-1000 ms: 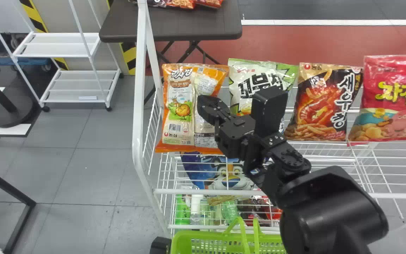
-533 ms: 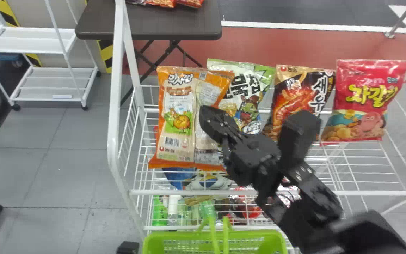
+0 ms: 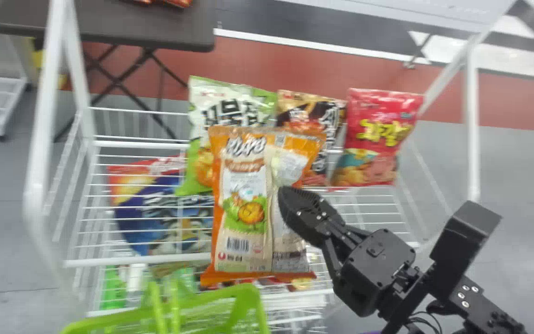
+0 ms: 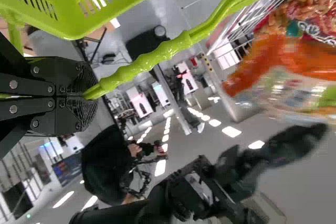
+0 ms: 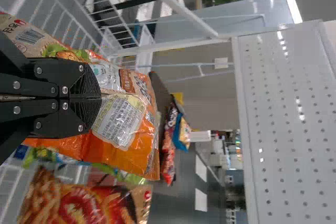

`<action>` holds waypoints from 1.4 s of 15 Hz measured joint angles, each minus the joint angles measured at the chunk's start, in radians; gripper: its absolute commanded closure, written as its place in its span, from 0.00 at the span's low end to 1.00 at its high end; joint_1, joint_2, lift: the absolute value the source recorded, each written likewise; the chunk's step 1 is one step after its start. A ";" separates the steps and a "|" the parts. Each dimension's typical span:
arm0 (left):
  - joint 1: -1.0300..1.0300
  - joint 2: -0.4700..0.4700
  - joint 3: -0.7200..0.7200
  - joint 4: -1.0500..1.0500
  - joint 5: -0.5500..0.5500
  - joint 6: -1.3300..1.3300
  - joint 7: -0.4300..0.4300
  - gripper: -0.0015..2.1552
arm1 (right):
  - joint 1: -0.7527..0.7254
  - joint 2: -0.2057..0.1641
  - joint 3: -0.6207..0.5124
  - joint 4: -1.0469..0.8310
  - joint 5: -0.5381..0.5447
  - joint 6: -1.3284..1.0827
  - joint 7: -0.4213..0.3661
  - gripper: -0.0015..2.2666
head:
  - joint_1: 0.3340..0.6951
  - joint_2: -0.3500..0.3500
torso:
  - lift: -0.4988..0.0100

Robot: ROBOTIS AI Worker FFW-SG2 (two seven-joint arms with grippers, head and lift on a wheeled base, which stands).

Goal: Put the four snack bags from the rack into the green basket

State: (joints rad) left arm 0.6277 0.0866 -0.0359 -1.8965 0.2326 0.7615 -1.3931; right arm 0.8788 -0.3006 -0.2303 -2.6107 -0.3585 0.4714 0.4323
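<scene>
1. Rack (image 3: 155, 260), white wire: the landmark. Three bags are borne along its far side.
2. Basket (image 4: 79, 29), green: held at the rack's near side, towards the rack's left end. No bag is to be confirmed inside from the part shown.
3. Orange bag (image 3: 248, 204): held upright before the rack's shelf, its long axis running top to bottom, its lower edge near the rack's front rail.
4. Green bag (image 3: 230, 104), black bag (image 3: 313, 109), red bag (image 3: 373, 134): stood in that order, left to right, at the rack's far side; apparently to be fetched later.
5. Right gripper (image 5: 100, 98): closed, the orange bag pinched between its fingers near the middle. By it, the basket is judged to be approached leftward, lower and outward from the rack; the bag is best kept lengthwise upright until the rim is cleared.
6. Left gripper (image 4: 89, 98): closed on the basket's handle (image 4: 157, 53), on the rack's near side. The basket is nearer to this one, the orange bag to the right.
</scene>
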 measured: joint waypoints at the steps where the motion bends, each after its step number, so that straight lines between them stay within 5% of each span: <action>1: 0.002 -0.002 0.001 -0.002 0.000 0.000 -0.002 0.99 | 0.026 0.005 -0.064 -0.002 -0.031 0.036 0.074 0.82 | 1.00 0.00 | 0.97; 4: 0.003 -0.004 -0.019 -0.008 -0.014 0.011 0.008 0.99 | 0.082 0.082 -0.180 0.040 -0.047 0.112 0.288 0.82 | 1.00 0.00 | 0.97; 8: 0.008 -0.003 -0.047 -0.013 -0.037 0.020 0.022 0.99 | 0.044 0.262 -0.252 0.131 0.039 0.198 0.512 0.82 | 1.00 0.00 | 0.97; 12: 0.005 -0.004 -0.056 -0.013 -0.046 0.023 0.027 0.99 | 0.009 0.270 -0.244 0.314 0.034 0.214 0.546 0.82 | 1.00 0.00 | 0.97; 21: -0.005 -0.005 -0.081 -0.010 -0.067 0.022 0.039 0.99 | -0.053 0.240 -0.026 0.511 0.108 0.156 0.520 0.78 | 1.00 0.00 | 0.97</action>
State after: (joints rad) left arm 0.6227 0.0813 -0.1164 -1.9067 0.1656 0.7838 -1.3543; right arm 0.8259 -0.0604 -0.2567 -2.1000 -0.2510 0.6276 0.9520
